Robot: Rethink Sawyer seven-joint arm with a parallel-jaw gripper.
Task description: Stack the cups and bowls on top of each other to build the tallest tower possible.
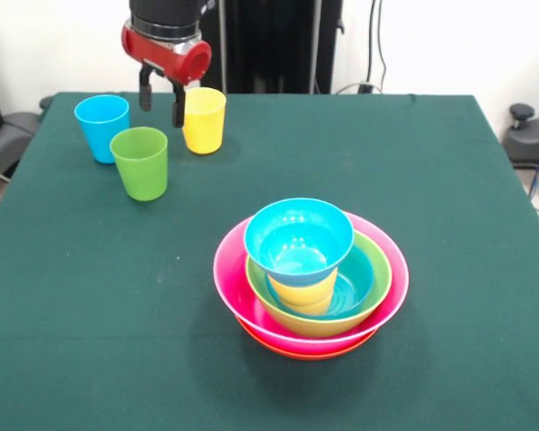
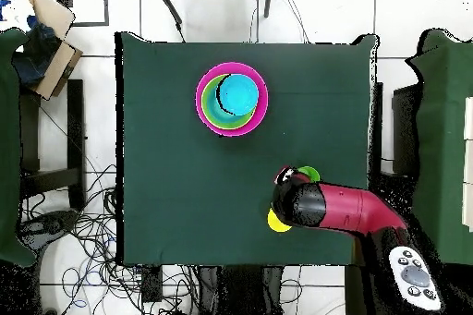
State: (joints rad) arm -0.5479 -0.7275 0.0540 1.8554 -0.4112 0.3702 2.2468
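Observation:
The tower (image 1: 310,278) stands at the table's middle front: a wide orange bowl (image 1: 305,350) at the bottom, then the large pink bowl (image 1: 238,292), the lime green bowl (image 1: 380,289), a blue bowl (image 1: 357,285), the squat yellow-orange cup (image 1: 303,293) and a second blue bowl (image 1: 298,238) upright on top. The light blue cup (image 1: 101,126), green cup (image 1: 140,162) and yellow cup (image 1: 204,119) stand upright at the far left. My gripper (image 1: 161,101) hangs open and empty between the light blue and yellow cups, above the table. In the overhead view the arm (image 2: 342,210) covers the cups, apart from slivers of the yellow cup (image 2: 275,222) and the green cup (image 2: 311,174).
The table wears a dark green cloth (image 1: 431,180). The tower also shows in the overhead view (image 2: 232,99). Cables and chairs surround the table; a cardboard box (image 2: 51,43) lies off the table, and a control pad (image 2: 413,276) sits near the robot's base.

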